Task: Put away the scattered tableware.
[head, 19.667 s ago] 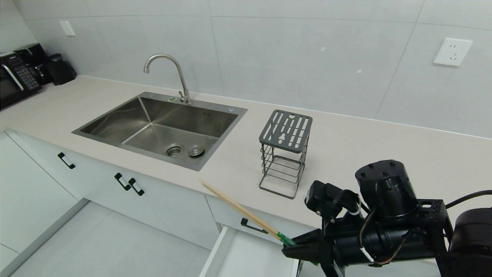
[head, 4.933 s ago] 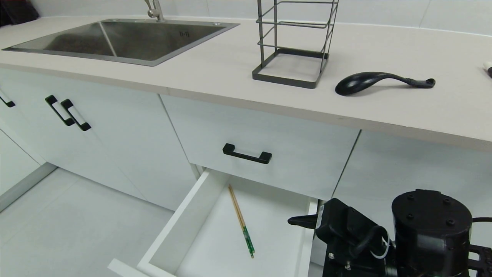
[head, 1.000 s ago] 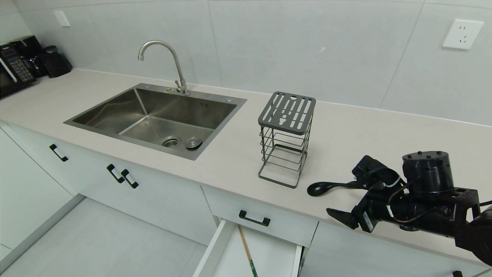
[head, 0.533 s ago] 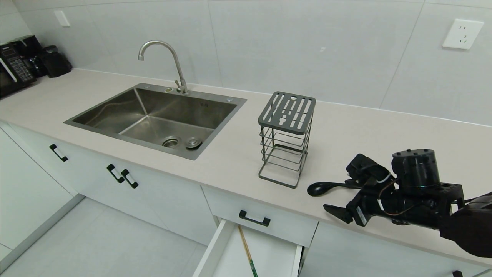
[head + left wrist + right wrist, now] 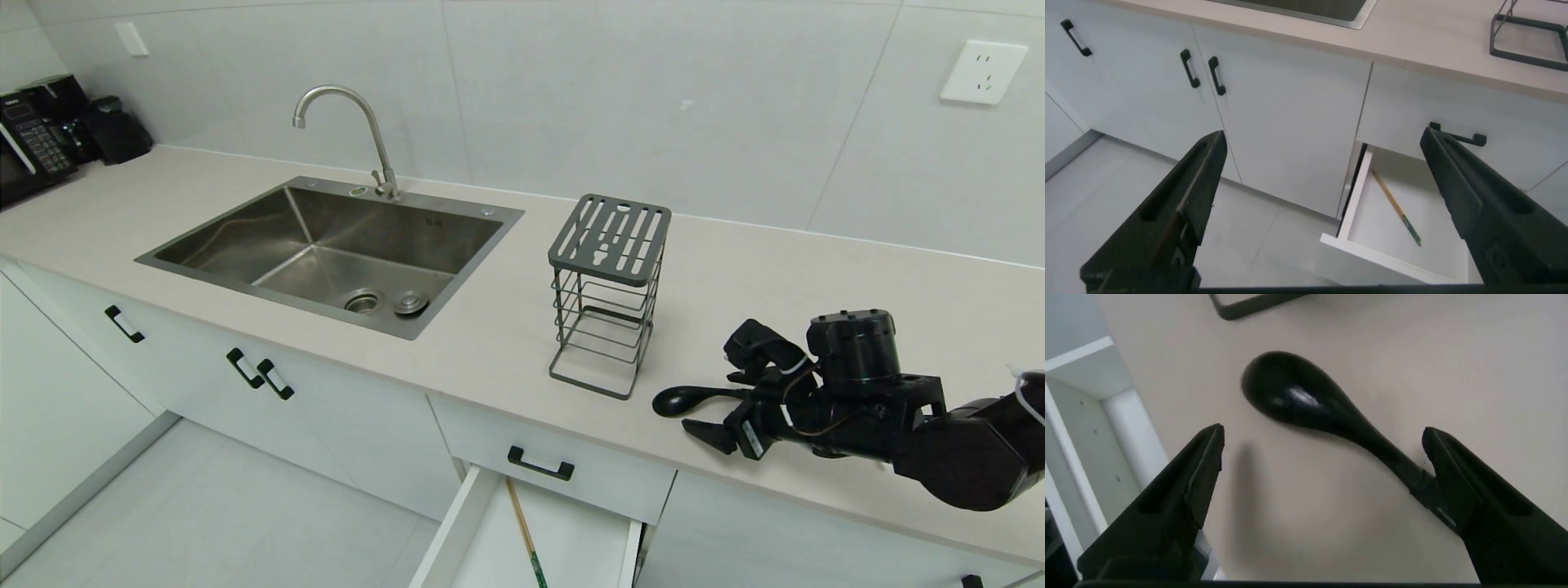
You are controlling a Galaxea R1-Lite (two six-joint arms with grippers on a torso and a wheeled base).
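A pale kitchen counter (image 5: 506,327) runs under a tiled wall, with a steel sink (image 5: 326,253) at 9 o'clock of a dark wire rack (image 5: 608,294). The black spoon (image 5: 694,399) lies on the counter at 4 o'clock of the rack and near its base. Its bowl points to 9 o'clock and its handle runs off toward 3 o'clock. The right gripper (image 5: 714,404) hovers low over that handle with its fingers spread wide and nothing held. In the right wrist view the spoon (image 5: 1290,396) lies aslant across the gap of the right gripper (image 5: 1323,457), with the end of the handle close to one finger. The step in hand looks to be the pickup. It would go best if the wrist turns a little, so the handle lies square to the closing line, and the fingers then sink until the tips almost brush the counter. The neck behind the bowl seems the safest place to grip, because the spoon looks glossy and curved and may swivel if it is pinched far out. At 6 o'clock of the rack, below the counter edge, the drawer (image 5: 457,531) stands open with the chopsticks (image 5: 522,535) inside, a likely home for the spoon. The left gripper (image 5: 1323,163) hangs before the cabinets above that drawer, with its fingers open and empty.
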